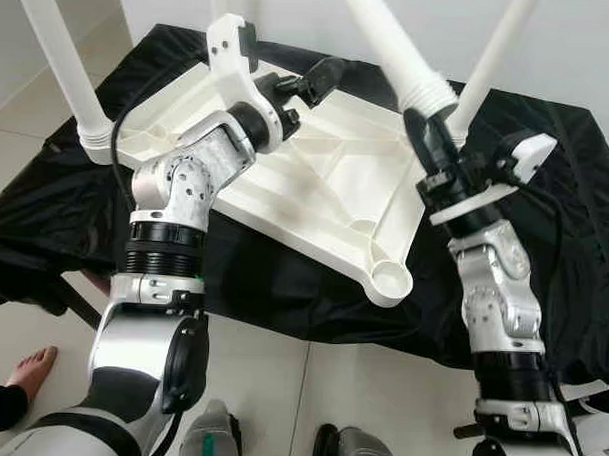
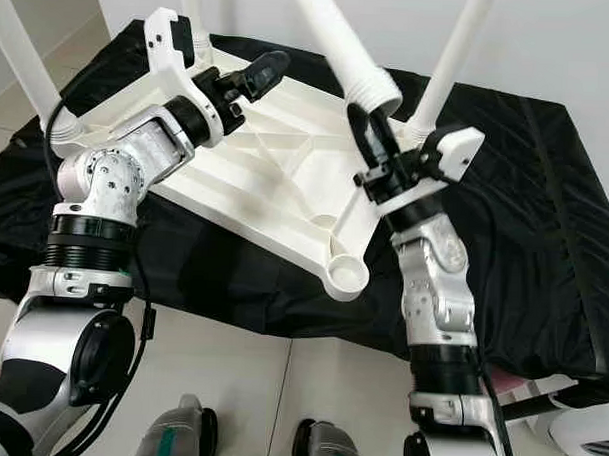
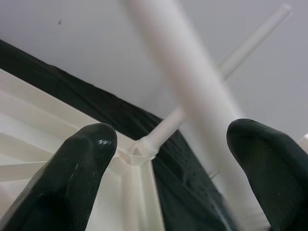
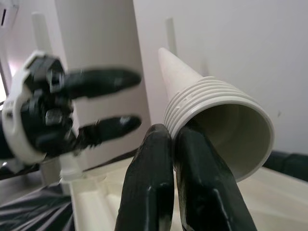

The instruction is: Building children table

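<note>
A white plastic children's table top [image 1: 316,178] lies upside down on a surface draped in black cloth [image 1: 546,196]. My right gripper [image 1: 428,132] is shut on the threaded open end of a loose white table leg [image 1: 391,41], pinching its rim [image 4: 216,120] and holding it tilted above the table's right side. An empty round socket [image 1: 391,279] sits at the near right corner. My left gripper [image 1: 320,78] hovers open over the far part of the underside, its fingers [image 3: 86,163] spread, a little left of the held leg.
Other white legs stand in the corners: one at the left [image 1: 60,59], one at the far right [image 1: 496,55]. A person's bare foot [image 1: 29,369] rests on the tiled floor at my lower left. A white wall [image 1: 581,48] stands behind the table.
</note>
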You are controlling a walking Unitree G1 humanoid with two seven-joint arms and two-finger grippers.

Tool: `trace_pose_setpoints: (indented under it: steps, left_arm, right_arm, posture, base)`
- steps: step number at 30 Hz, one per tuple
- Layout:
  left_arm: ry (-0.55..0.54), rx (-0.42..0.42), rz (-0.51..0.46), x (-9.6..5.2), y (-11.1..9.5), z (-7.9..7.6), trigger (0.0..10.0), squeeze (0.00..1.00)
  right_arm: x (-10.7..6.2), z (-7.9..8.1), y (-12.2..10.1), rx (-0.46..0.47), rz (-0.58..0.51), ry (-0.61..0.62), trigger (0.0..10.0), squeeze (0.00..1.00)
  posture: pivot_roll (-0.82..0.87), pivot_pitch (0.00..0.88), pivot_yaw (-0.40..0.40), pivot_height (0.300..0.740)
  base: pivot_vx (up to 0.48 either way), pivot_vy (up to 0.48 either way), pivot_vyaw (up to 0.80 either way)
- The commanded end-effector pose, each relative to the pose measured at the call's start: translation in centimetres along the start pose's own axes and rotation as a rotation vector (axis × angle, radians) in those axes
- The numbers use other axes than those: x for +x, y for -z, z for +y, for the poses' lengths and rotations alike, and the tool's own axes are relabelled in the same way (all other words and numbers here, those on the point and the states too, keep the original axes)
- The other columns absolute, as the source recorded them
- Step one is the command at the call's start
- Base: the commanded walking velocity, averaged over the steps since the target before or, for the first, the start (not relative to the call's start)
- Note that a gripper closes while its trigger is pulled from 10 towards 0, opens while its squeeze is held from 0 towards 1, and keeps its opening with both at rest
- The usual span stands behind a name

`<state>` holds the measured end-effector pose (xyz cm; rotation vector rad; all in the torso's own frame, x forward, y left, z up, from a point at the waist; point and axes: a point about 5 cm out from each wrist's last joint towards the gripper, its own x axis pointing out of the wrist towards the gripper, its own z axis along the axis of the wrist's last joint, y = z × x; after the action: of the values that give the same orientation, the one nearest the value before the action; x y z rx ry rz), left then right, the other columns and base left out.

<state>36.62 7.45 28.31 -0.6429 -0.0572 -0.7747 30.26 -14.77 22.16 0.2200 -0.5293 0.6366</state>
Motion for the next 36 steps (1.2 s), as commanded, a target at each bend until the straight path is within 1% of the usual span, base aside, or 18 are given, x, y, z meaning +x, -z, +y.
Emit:
trace_pose_setpoints:
  steps: [1,2,3,4,11,12,14,19,21,22,23,25,29,30,32,34,35,36]
  left_arm:
    - [0.112,-0.018,0.005,0.5,-0.3,-1.0,10.0,0.49]
    - [0.112,-0.018,0.005,0.5,-0.3,-1.0,10.0,0.49]
    - [0.118,-0.042,0.0,0.7,-0.5,-1.0,10.0,0.54]
    - [0.118,-0.06,-0.004,0.9,-0.6,-1.0,10.0,1.0]
    - [0.122,-0.115,-0.006,1.5,-0.8,-1.0,10.0,1.0]
    - [0.107,-0.137,-0.005,1.9,-0.8,-0.7,10.0,0.0]
    - [0.107,-0.137,-0.005,1.9,-0.8,-0.7,10.0,0.0]
    - [0.074,-0.172,-0.007,2.4,-0.8,-0.3,10.0,0.0]
    - [0.009,-0.203,-0.011,2.8,-0.9,0.6,10.0,0.0]
    - [0.009,-0.203,-0.011,2.8,-0.9,0.6,10.0,0.0]
    - [-0.02,-0.216,-0.022,2.9,-1.2,0.9,10.0,0.0]
    - [-0.02,-0.216,-0.022,2.9,-1.2,0.9,10.0,0.0]
    - [-0.052,-0.233,-0.05,3.1,-2.0,1.3,10.0,0.0]
    - [-0.068,-0.235,-0.065,3.1,-2.6,1.5,10.0,0.0]
    - [-0.068,-0.235,-0.065,3.1,-2.6,1.5,10.0,0.0]
    - [-0.095,-0.241,-0.092,3.1,-3.6,2.0,10.0,0.0]
    - [-0.107,-0.253,-0.103,3.1,-3.9,2.2,9.2,0.0]
    - [-0.107,-0.253,-0.103,3.1,-3.9,2.2,9.2,0.0]
  right_arm:
    - [0.1,0.4,-0.4,0.012,-0.023,-0.028,10.0,0.0]
    - [0.1,0.4,-0.4,0.012,-0.023,-0.028,10.0,0.0]
    - [0.0,0.6,-0.2,0.018,-0.015,-0.036,10.0,0.0]
    - [-0.1,0.8,0.0,0.026,-0.009,-0.042,10.0,0.0]
    - [-0.3,1.0,0.2,0.033,0.0,-0.051,10.0,0.0]
    - [-0.4,1.1,0.2,0.036,0.004,-0.057,10.0,0.0]
    - [-0.4,1.1,0.2,0.036,0.004,-0.057,10.0,0.0]
    - [-0.6,1.4,0.2,0.039,0.011,-0.072,10.0,0.0]
    - [-0.7,1.7,0.2,0.037,0.015,-0.091,10.0,0.0]
    - [-0.7,1.7,0.2,0.037,0.015,-0.091,10.0,0.0]
    - [-0.8,1.8,0.2,0.036,0.02,-0.1,10.0,0.0]
    - [-0.8,1.8,0.2,0.036,0.02,-0.1,10.0,0.0]
    - [-1.0,2.0,0.4,0.039,0.034,-0.116,10.0,0.0]
    - [-1.2,2.1,0.5,0.04,0.042,-0.123,10.0,0.0]
    - [-1.2,2.1,0.5,0.04,0.042,-0.123,10.0,0.0]
    - [-1.4,2.2,0.6,0.041,0.055,-0.13,10.0,0.0]
    - [-1.5,2.3,0.7,0.04,0.06,-0.13,10.0,0.0]
    - [-1.5,2.3,0.7,0.04,0.06,-0.13,10.0,0.0]
  posture:
    - [0.08,0.017,-0.007,0.74]
    - [0.08,0.017,-0.007,0.74]
    - [0.08,0.017,-0.005,0.74]
    - [0.08,0.018,-0.002,0.74]
    - [0.07,0.019,0.003,0.74]
    - [0.07,0.022,0.006,0.74]
    - [0.07,0.022,0.006,0.74]
    - [0.06,0.025,0.01,0.74]
    - [0.06,0.026,0.012,0.74]
    - [0.06,0.026,0.012,0.74]
    - [0.06,0.029,0.014,0.74]
    - [0.06,0.029,0.014,0.74]
    - [0.06,0.035,0.016,0.74]
    - [0.06,0.04,0.016,0.74]
    - [0.06,0.04,0.016,0.74]
    - [0.06,0.044,0.02,0.74]
    - [0.06,0.044,0.021,0.74]
    - [0.06,0.044,0.021,0.74]
  base:
    - [0.0,0.0,0.0]
    - [0.0,0.0,0.0]
    - [0.0,0.0,0.0]
    - [0.0,0.0,0.0]
    - [0.0,0.0,0.0]
    - [0.0,0.0,0.0]
    - [0.0,0.0,0.0]
    - [0.0,0.0,0.0]
    - [0.0,0.0,0.0]
    - [0.0,0.0,0.0]
    - [0.0,0.0,0.0]
    - [0.0,0.0,0.0]
    - [0.0,0.0,0.0]
    - [0.0,0.0,0.0]
    - [0.0,0.0,0.0]
    - [0.0,0.0,0.0]
    - [0.0,0.0,0.0]
    - [0.0,0.0,0.0]
